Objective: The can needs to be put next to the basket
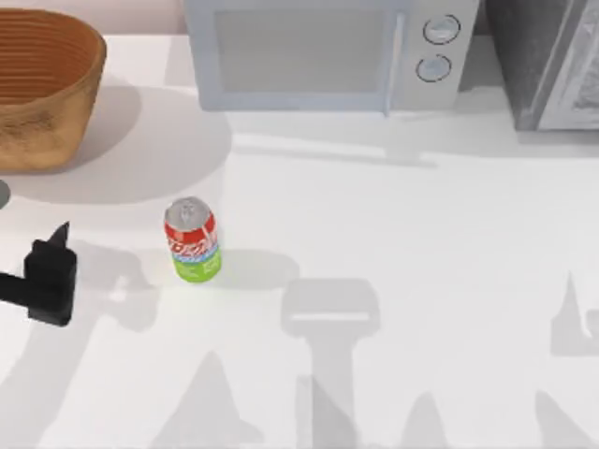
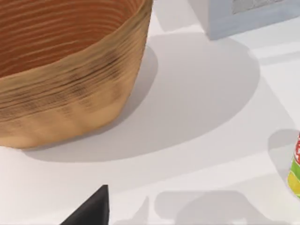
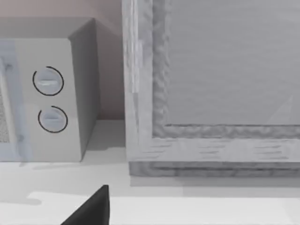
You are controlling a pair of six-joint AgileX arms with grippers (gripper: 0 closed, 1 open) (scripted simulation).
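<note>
The can (image 1: 193, 240) stands upright on the white table, with a silver top, a red band and a green bottom. Its edge also appears in the left wrist view (image 2: 295, 168). The wicker basket (image 1: 42, 89) sits at the back left corner, well apart from the can; its tan wall (image 2: 70, 98) looms large in the left wrist view. My left gripper (image 1: 54, 245) hovers at the left edge, to the left of the can and not touching it, open and holding nothing. One of its dark fingers (image 2: 93, 208) is visible. My right gripper is parked near the back right; one of its fingers (image 3: 93, 208) is visible.
A grey microwave (image 1: 323, 51) with two round knobs (image 3: 49, 101) stands along the back edge. A grey framed cabinet (image 1: 552, 61) stands at the back right, close in front of the right wrist camera (image 3: 211, 93). Arm shadows lie across the table's front.
</note>
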